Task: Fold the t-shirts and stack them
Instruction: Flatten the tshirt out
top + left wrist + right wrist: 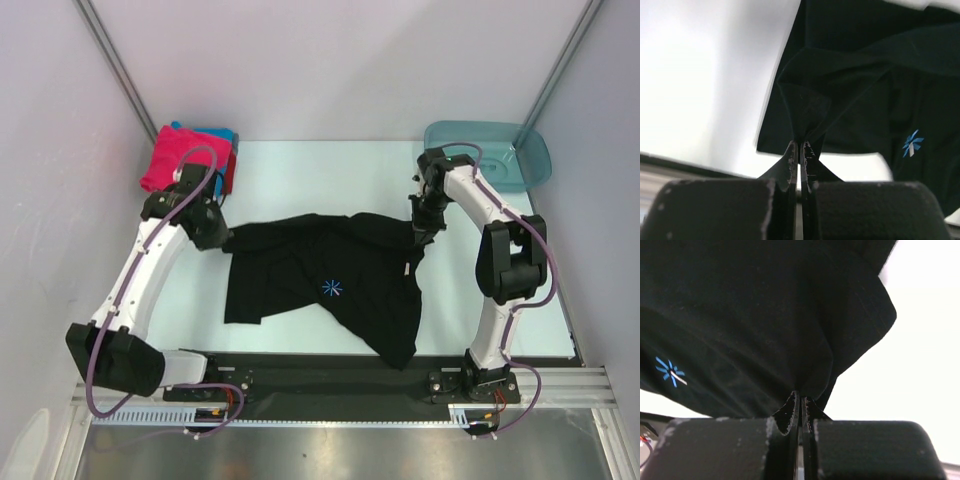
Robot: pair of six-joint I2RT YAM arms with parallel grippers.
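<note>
Pale table (300, 170); left hand (799, 146), right hand (800, 396) tight on black t-shirt (300, 265)

- no words, letters, numbers or brand names can be read in any view.
- the only sign is a small starburst print (332, 288) on the black t-shirt (290, 275), near the middle of the cloth.
- it is made of thin blue spokes with some white, and has no lettering beside it.
- both wrist views show the same print on the dark cloth, slightly blurred.
</note>
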